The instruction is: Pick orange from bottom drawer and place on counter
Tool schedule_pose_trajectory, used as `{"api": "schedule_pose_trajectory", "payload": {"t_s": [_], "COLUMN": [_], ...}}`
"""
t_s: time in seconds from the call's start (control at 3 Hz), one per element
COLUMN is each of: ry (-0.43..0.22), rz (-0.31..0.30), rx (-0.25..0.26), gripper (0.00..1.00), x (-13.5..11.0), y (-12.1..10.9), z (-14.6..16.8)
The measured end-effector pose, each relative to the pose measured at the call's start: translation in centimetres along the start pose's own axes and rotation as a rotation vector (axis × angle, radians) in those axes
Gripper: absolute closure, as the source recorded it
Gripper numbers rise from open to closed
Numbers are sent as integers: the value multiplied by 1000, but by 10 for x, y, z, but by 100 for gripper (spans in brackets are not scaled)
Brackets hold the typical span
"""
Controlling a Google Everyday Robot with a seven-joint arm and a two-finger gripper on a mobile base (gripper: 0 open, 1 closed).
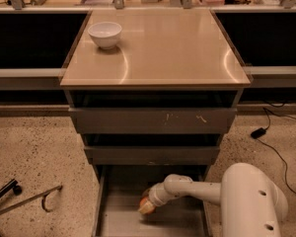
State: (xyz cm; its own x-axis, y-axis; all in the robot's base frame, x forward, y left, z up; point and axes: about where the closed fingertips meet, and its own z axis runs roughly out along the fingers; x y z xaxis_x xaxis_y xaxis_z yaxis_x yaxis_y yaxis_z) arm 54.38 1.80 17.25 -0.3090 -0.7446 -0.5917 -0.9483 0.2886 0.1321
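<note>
The bottom drawer [108, 223] stood pulled open. The orange [144, 209] lay on its floor, left of centre, with the gripper [148, 204] at it — grip impossible to tell. Above the drawer, the counter [182, 48] held a white bowl [105, 34].

Gripper [149, 202] at orange [145, 209], bottom drawer [122, 224]
</note>
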Motion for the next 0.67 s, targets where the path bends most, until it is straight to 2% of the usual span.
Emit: {"api": "schedule_pose_trajectory", "payload": {"t_s": [0.33, 0.67], "ry": [-56, -113], "rz": [2, -10], "rx": [-16, -29], "gripper": [100, 100], "x": [-13, -42], "y": [4, 3], "z": [-19, -70]}}
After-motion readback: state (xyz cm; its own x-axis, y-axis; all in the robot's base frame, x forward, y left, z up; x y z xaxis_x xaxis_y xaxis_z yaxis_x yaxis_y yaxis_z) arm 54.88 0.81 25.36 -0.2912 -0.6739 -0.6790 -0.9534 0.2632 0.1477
